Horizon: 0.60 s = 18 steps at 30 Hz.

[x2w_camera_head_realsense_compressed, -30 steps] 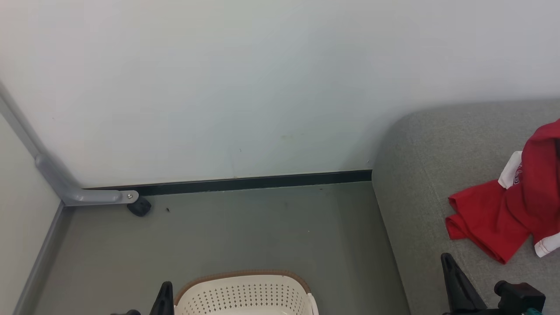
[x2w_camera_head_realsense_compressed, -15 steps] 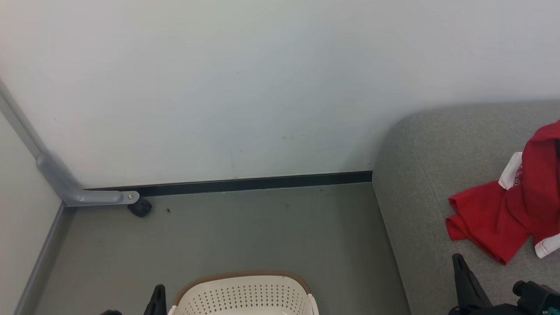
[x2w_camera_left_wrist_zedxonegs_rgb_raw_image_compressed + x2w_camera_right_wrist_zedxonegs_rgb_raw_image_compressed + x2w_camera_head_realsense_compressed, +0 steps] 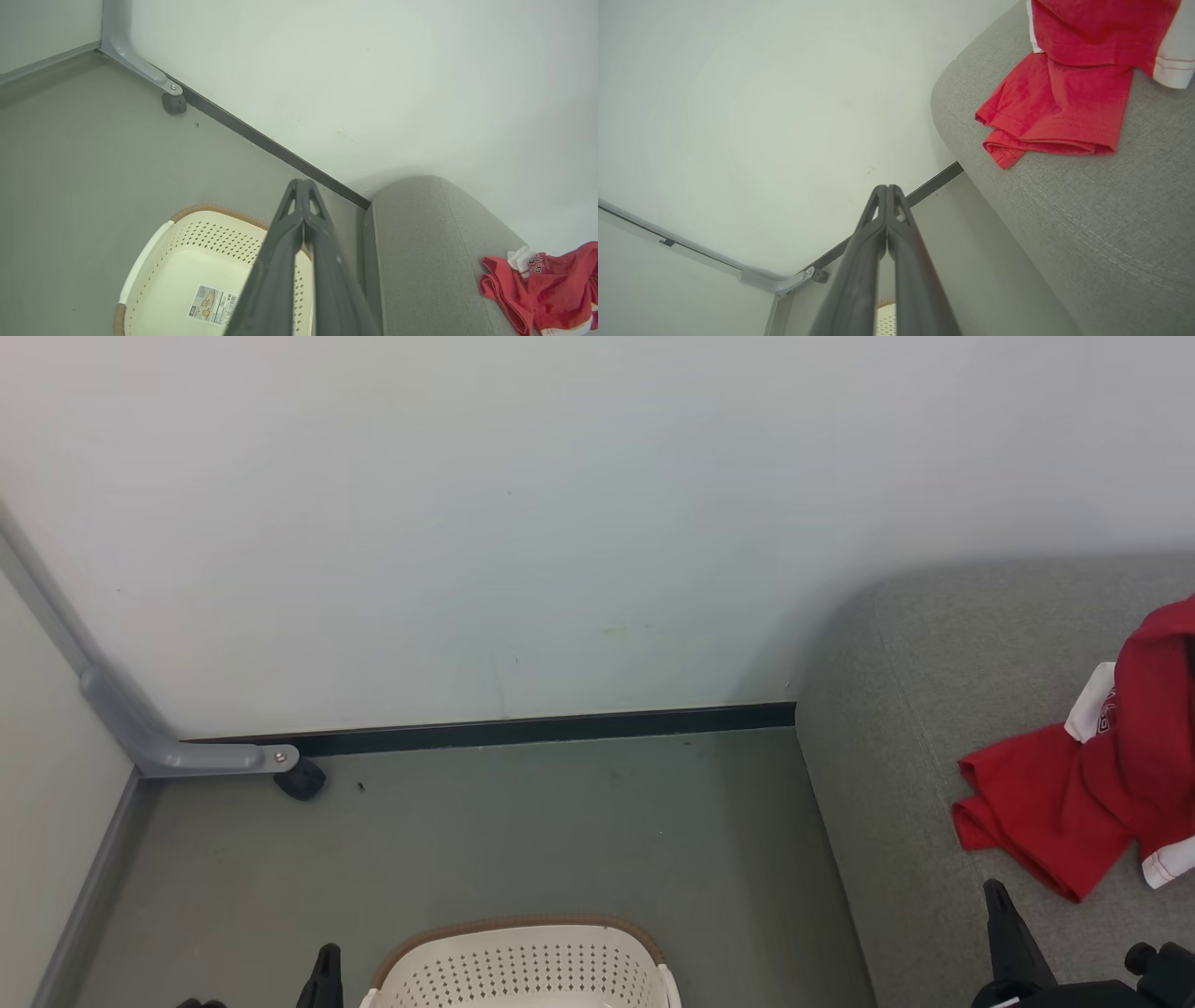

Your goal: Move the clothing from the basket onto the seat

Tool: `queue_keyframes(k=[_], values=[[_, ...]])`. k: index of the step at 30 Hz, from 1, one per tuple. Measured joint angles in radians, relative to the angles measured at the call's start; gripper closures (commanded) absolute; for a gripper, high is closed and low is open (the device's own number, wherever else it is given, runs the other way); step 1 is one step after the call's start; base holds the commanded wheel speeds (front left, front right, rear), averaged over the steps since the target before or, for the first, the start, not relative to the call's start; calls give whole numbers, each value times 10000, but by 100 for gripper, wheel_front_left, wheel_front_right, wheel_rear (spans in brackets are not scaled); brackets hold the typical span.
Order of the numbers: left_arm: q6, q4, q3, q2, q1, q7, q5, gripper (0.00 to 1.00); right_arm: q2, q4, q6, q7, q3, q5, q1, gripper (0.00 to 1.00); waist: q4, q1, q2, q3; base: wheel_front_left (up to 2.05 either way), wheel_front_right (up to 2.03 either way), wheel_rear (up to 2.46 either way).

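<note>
Both grippers have moved apart sideways in my head view over the last second. The left gripper (image 3: 327,975) is now only a dark tip just beside the basket (image 3: 523,961), and the right gripper (image 3: 1001,910) sits low over the seat (image 3: 915,709). In each wrist view the two fingers press together with nothing between them, so I read both as closed and empty.

The shirt (image 3: 1055,803), red with white trim, lies crumpled on the seat, well apart from the basket. The basket stands on the floor (image 3: 513,831) beside the seat. The part of its inside that I can see holds only a label (image 3: 212,303).

I judge the shirt light, limp and not fragile. It will drape and trail when lifted. If I need to shift it, I would pinch a bunched fold or the doubled hem nearest me, not a single flat layer.
</note>
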Motion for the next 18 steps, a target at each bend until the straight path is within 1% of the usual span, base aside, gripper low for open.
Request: queue_keyframes(k=[12, 15, 18], values=[[-261, 46, 385, -56, -157, 376, -1613, 100, 161, -4, 44, 437, -418, 1618, -4, 100, 16, 0, 0, -22, 0, 0, 0], [-351, 56, 472, -77, -162, 481, -1919, 100, 207, -8, 117, 529, -535, 2021, -5, 100, 20, 0, 0, -27, 0, 0, 0], [-360, 71, 602, -81, -167, 575, -2364, 100, 245, -10, 119, 625, -633, 2391, -5, 100, 25, 0, 0, -32, 0, 0, 0]])
